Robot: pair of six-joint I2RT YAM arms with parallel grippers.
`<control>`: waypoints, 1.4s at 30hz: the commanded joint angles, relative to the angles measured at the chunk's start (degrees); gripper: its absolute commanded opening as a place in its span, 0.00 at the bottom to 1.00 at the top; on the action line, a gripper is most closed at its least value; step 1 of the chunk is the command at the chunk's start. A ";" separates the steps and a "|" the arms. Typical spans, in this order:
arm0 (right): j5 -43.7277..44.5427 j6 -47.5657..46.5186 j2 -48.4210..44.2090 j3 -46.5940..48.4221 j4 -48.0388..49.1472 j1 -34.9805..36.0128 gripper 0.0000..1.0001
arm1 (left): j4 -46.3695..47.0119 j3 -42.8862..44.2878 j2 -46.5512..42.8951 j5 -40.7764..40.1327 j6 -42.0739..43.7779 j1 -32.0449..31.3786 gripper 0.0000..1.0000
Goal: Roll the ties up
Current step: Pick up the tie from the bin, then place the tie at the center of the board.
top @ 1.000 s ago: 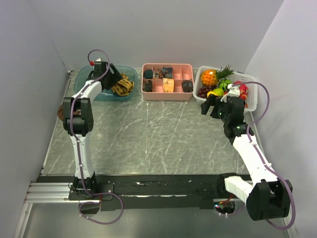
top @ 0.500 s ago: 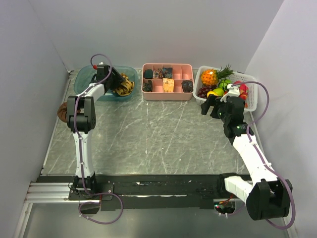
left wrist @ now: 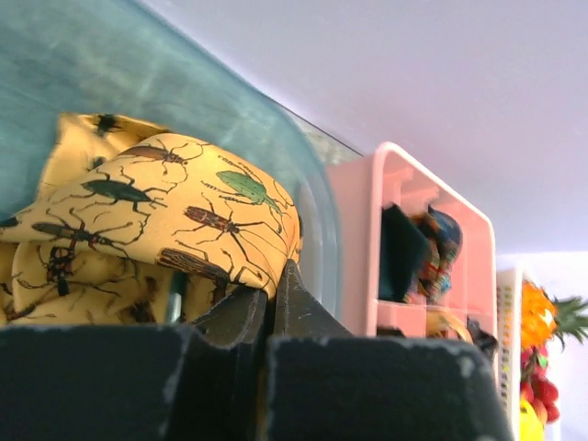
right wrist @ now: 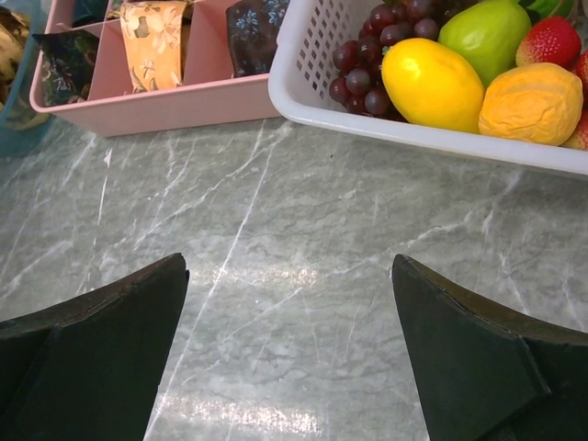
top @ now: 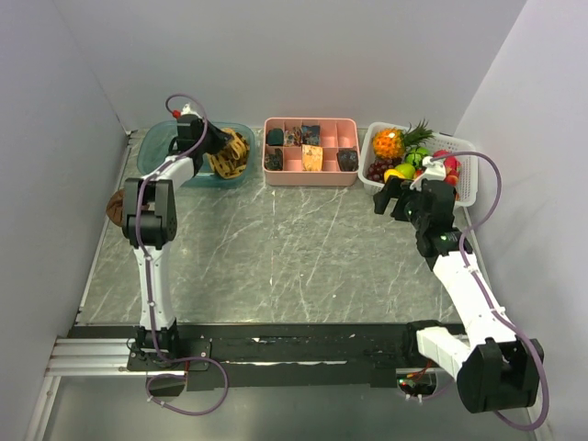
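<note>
Your left gripper (left wrist: 276,287) clamped on the yellow tie (left wrist: 138,207) in the teal bin (top: 154,152), your right gripper (right wrist: 289,276) spread wide, empty, above the table (right wrist: 230,197)

1. Your left gripper (top: 218,149) stood wide open a second ago. Its jaws have now come together, pinching a fold of the yellow, insect-printed tie (left wrist: 165,207).
2. Your left arm's elbow has swung a little to the right, away from the wall, and the gripper has edged rightward inside the teal bin (top: 158,147) onto the tie.
3. The bunched tie now sits slightly higher, nearer the bin's far rim.
4. A brown object (top: 114,206) at the table's left edge, half hidden by the elbow before, now shows.
</note>
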 commanded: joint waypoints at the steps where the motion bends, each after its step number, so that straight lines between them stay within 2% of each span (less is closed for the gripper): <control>1: 0.33 0.06 -3.50 3.56 -0.44 0.30 0.99 | 3.68 -2.25 -14.08 0.47 5.85 -2.95 0.01; 5: 0.16 0.24 -6.31 4.79 -2.46 0.30 0.99 | 1.66 -5.94 -22.27 -0.59 11.91 -7.60 0.01; 9: -0.10 0.50 -9.56 5.41 -4.48 0.30 0.99 | -0.53 -8.06 -28.26 -0.68 15.61 -16.02 0.01; 15: 0.24 1.47 -15.10 5.93 -6.68 0.38 0.99 | -1.95 -6.92 -33.01 2.66 17.02 -26.48 0.01; 18: 0.77 1.82 -17.39 6.28 -7.82 0.30 0.99 | -2.30 -4.64 -34.59 5.99 16.32 -29.48 0.01; 22: 1.91 1.91 -19.94 6.81 -9.23 0.21 0.99 | 1.39 -8.66 -39.76 7.06 12.99 -30.37 0.01; 26: 2.44 2.00 -22.22 6.73 -9.76 0.30 0.99 | -0.62 -15.43 -43.99 -0.39 12.54 -30.37 0.01; 30: 1.30 2.52 -21.96 5.67 -9.50 0.21 0.99 | 2.69 -30.09 -46.98 -6.56 6.05 -29.67 0.01; 31: 0.95 2.52 -21.79 5.15 -9.58 0.21 0.99 | 3.84 -37.00 -47.34 -7.78 2.90 -29.41 0.01; 36: -2.91 3.57 -20.12 1.90 -9.24 0.30 0.99 | 11.82 -55.65 -44.28 -7.89 -4.86 -26.34 0.01; 39: -6.60 5.15 -19.15 -1.44 -8.27 0.38 0.99 | 13.34 -59.64 -41.64 -5.16 -6.44 -23.61 0.01; 42: -9.16 5.69 -18.10 -4.69 -6.34 1.17 0.99 | 12.12 -60.01 -40.49 -4.72 -5.48 -21.85 0.02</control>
